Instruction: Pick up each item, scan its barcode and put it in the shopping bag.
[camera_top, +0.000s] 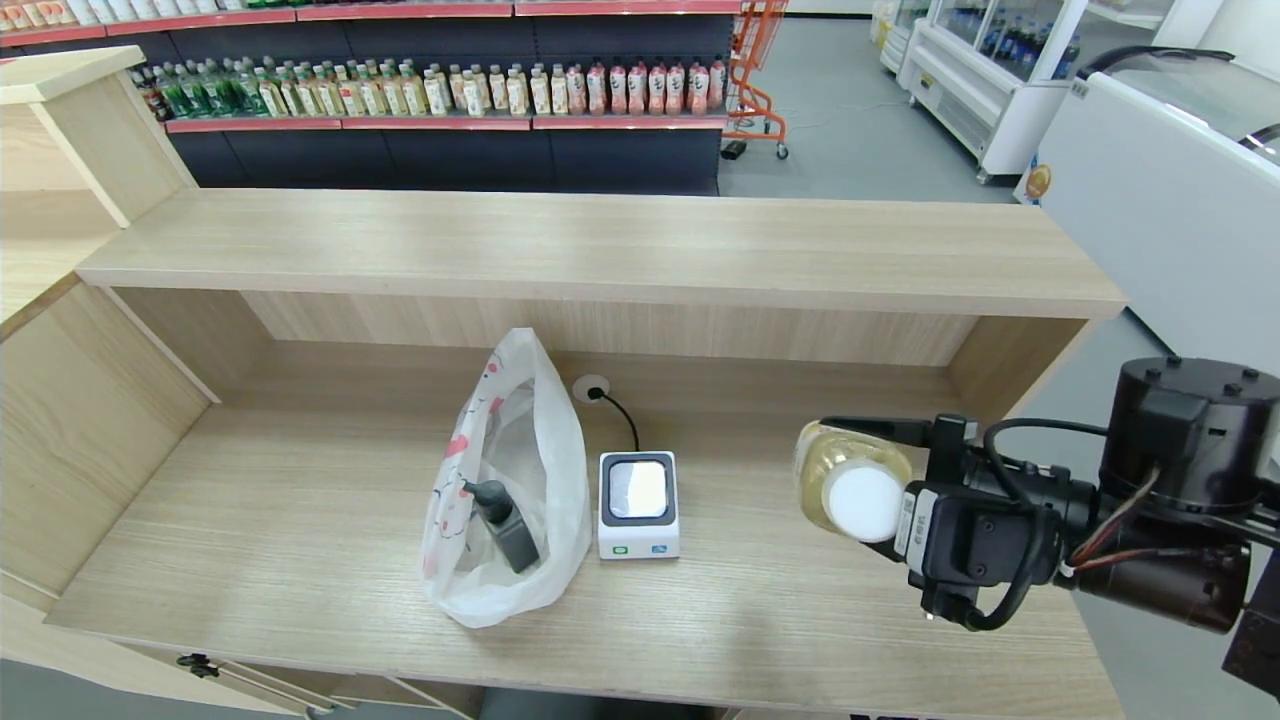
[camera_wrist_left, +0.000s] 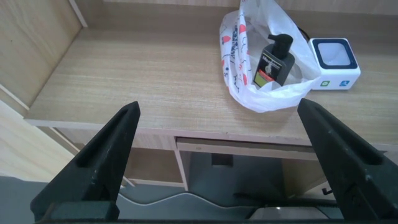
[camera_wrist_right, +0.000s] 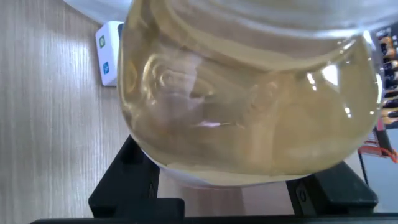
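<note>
The bench (camera_top: 300, 520) is pale wood grain with a raised ledge (camera_top: 600, 245) along its far side at 12 o'clock. Beyond the ledge I see a shelf of drink bottles (camera_top: 440, 90), an orange cart (camera_top: 760, 70) at about 1 o'clock and white freezers (camera_top: 1150, 170) at 2 o'clock.

Near the middle of the bench the plastic bag (camera_top: 510, 480) stands open, with a black pump bottle (camera_top: 505, 525) leaning inside it. The scanner (camera_top: 638, 503) sits just beside the bag at its 3 o'clock, window up. Its cable (camera_top: 620, 415) runs toward 12 o'clock into a round hole (camera_top: 591, 388).

My right gripper (camera_top: 845, 470) is clamped on a clear bottle of yellowish liquid (camera_top: 860, 505), white cap toward me. It holds the bottle above the bench at 3 o'clock from the scanner, well apart from it.

My left gripper (camera_wrist_left: 219, 109) is spread wide with nothing between its jaws. It hangs off the bench's near edge, with the bag toward its 1 o'clock.

In the head view the bottle hides one right finger. I cannot make out a barcode on it. In the right wrist view the bottle covers part of the scanner.
</note>
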